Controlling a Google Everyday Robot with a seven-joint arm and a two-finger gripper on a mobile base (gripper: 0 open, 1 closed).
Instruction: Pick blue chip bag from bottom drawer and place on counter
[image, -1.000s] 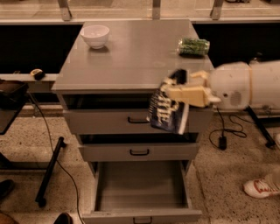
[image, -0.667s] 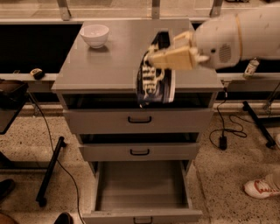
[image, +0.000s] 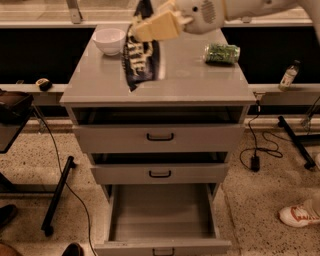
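Observation:
The blue chip bag (image: 140, 56), dark navy with white lettering, hangs upright from my gripper (image: 152, 27) above the left half of the counter (image: 200, 82). Its lower tip is well above the counter surface. The gripper's tan fingers (image: 159, 26) are shut on the bag's upper part; the white arm reaches in from the upper right. The bottom drawer (image: 162, 247) is pulled fully open below, and its grey inside looks empty.
A white bowl (image: 109, 40) sits at the counter's back left, close to the bag. A green-patterned shiny can (image: 221, 53) lies at the back right. The two upper drawers are slightly ajar. A small bottle (image: 288, 75) stands on the right ledge; a shoe (image: 300, 215) is on the floor at right.
The gripper has carried the bag up and to the left, from in front of the top drawer to over the counter's left half near the bowl.

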